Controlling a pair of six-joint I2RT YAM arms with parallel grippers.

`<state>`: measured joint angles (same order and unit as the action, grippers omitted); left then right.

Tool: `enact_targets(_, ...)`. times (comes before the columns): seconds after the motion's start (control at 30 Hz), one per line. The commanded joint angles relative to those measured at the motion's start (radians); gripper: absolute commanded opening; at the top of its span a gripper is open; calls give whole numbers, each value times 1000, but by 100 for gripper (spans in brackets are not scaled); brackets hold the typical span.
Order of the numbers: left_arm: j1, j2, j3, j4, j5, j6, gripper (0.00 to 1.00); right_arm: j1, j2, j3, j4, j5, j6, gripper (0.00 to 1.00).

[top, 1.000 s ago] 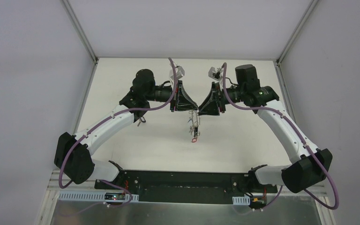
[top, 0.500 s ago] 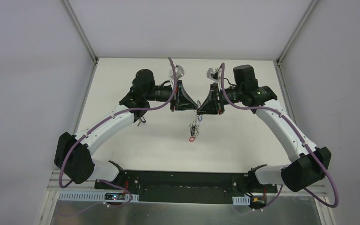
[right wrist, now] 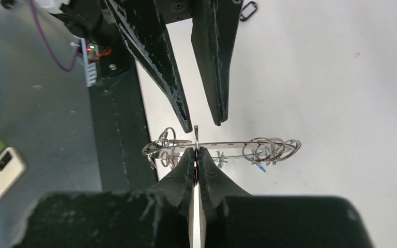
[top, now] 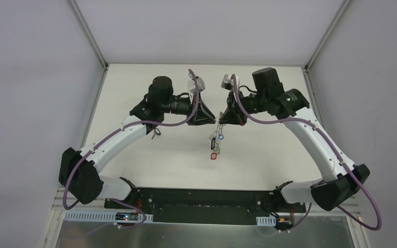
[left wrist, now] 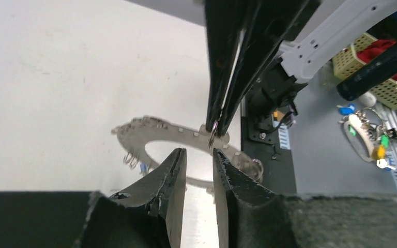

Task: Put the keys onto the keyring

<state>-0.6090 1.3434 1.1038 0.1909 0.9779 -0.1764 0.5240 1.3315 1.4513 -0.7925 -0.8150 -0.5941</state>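
Observation:
My right gripper (top: 220,119) is shut on a thin metal ring edge (right wrist: 196,135) at the top of the keyring (right wrist: 226,145), a flat grey hoop that hangs below it above the table. Several small rings (right wrist: 270,149) and keys with red and blue tags (top: 214,153) dangle from the hoop. My left gripper (top: 210,119) is open and empty. Its fingertips (right wrist: 185,122) face the right gripper's tips, just short of the held ring. In the left wrist view my left gripper (left wrist: 199,154) gapes below the right fingers (left wrist: 222,98) and the hoop (left wrist: 157,125).
A small black clip (top: 157,132) lies on the white table under the left forearm. The black base bar (top: 201,199) runs along the near edge. Off the table, in the left wrist view, are a yellow basket (left wrist: 387,77) and another bunch of tagged keys (left wrist: 364,135).
Both wrists have turned and the fingertips have moved slightly apart. The right gripper has barely moved, and the keyring still hangs beneath it.

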Motion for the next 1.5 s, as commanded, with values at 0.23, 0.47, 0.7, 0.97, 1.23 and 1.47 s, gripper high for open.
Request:
enact_targets(0.23, 0, -16, 54, -125, -5, 191, 47, 102, 60, 160, -184, 317, -128, 0)
enact_targets(0.47, 0, 14, 53, -90, 41, 220, 51, 128, 94, 180, -207, 322, -129, 0)
enact_targets(0.7, 0, 52, 32, -19, 82, 247, 52, 128, 111, 180, -203, 265, -132, 0)
enact_targets(0.97, -1, 87, 2, 143, 113, 142, 47, 125, 125, 171, -198, 230, -129, 0)
enact_targets(1.23, -8, 97, -19, 149, 156, 138, 36, 107, 119, 170, -187, 208, -116, 0)
enact_targets(1.47, -8, 96, -37, 170, 185, 125, 34, 94, 110, 159, -177, 198, -109, 0)
